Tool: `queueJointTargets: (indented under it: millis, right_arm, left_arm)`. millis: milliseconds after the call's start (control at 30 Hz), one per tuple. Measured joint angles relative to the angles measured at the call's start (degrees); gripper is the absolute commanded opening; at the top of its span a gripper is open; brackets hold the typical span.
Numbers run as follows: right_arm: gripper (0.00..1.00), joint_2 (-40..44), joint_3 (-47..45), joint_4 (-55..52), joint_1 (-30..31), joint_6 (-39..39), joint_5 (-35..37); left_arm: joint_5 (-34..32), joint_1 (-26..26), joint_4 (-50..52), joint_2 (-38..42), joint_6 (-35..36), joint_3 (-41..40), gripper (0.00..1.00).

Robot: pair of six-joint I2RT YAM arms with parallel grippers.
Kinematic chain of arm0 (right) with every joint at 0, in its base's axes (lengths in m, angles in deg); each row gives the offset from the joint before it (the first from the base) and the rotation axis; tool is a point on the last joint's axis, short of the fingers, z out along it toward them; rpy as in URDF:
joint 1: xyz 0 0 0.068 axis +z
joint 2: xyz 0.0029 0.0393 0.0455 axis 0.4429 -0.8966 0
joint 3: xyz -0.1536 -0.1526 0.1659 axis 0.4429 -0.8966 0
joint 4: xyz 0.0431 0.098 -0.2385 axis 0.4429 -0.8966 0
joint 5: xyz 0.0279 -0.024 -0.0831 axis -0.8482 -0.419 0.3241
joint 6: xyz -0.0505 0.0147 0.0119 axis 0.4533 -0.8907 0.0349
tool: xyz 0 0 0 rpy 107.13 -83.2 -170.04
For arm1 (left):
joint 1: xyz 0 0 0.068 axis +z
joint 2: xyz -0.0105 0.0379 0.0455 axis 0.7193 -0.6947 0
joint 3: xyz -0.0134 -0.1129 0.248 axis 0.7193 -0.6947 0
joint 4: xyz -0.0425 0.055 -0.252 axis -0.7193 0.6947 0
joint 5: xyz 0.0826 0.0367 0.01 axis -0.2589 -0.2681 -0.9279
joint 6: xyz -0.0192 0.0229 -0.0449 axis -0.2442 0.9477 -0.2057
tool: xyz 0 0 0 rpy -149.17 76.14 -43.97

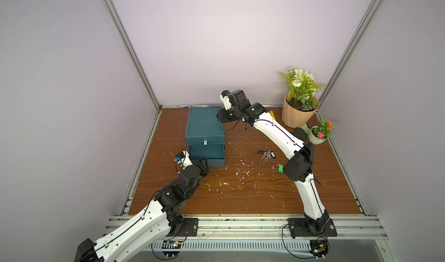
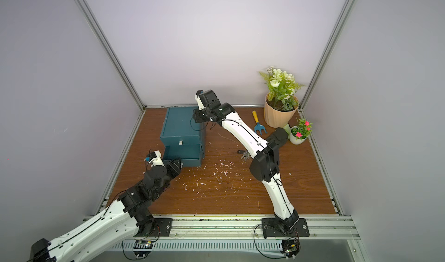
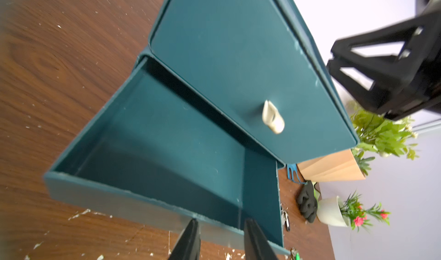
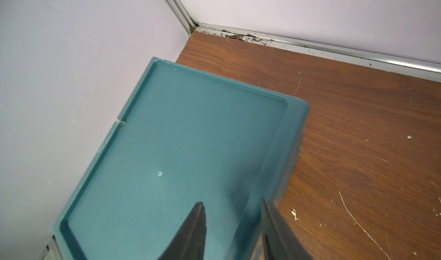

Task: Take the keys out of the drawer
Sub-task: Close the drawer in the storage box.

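The teal box (image 1: 204, 123) stands at the back left, and its lower drawer (image 1: 216, 163) is pulled out, its floor (image 3: 167, 151) bare. Out on the table lie the keys: a silver bunch with black tags (image 1: 266, 154) (image 3: 285, 219) and a key with a green tag (image 1: 280, 169) (image 3: 296, 256). My left gripper (image 3: 222, 223) (image 1: 204, 165) is open at the drawer's front wall, nothing between its fingers. My right gripper (image 4: 232, 211) (image 1: 220, 116) is open over the box's back right top edge, one finger above the top, one beside the side.
A blue-and-yellow garden fork (image 2: 258, 124) lies at the back right beside a large beige plant pot (image 1: 297, 116). A small white pot with pink flowers (image 1: 317, 134) and a black lump (image 3: 307, 203) sit near it. White flecks litter the wooden table (image 1: 240, 200). Walls close three sides.
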Motion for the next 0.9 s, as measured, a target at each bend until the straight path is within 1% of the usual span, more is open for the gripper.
queueJointTargets:
  millis: [100,167,333,433,500,633,733,900]
  right_arm:
    - [0.43,0.0,-1.0,-0.2,-0.2,0.0,0.3]
    - [0.43,0.0,-1.1,-0.2,-0.2,0.0,0.2]
    - [0.43,0.0,-1.1,-0.2,-0.1,0.1,0.1]
    - [0.43,0.0,-1.1,-0.2,-0.1,0.3,0.1]
    - [0.42,0.0,-1.1,-0.2,-0.1,0.5,0.0]
    - [0.42,0.0,-1.1,-0.2,-0.2,0.5,-0.2]
    - [0.41,0.1,-1.4,-0.2,-0.2,0.5,-0.3]
    - [0.41,1.7,-4.1,0.9,-0.2,0.7,-0.7]
  left_arm:
    - [-0.2,0.9,1.2,0.6,0.0,0.7,0.34]
    - [-0.2,0.9,3.1,2.5,-1.4,1.5,0.32]
    - [2.6,1.1,5.4,9.7,-9.0,-0.2,0.24]
    - [4.3,1.1,5.7,10.1,-13.2,-3.5,0.20]
    - [5.0,1.1,5.7,8.8,-14.5,-5.2,0.18]
    - [5.2,1.2,2.9,3.0,-15.8,-6.1,0.20]
    - [4.8,2.0,-2.8,-1.7,-15.9,-6.4,0.21]
    - [3.1,5.2,-13.9,-7.8,-14.3,-7.5,0.25]
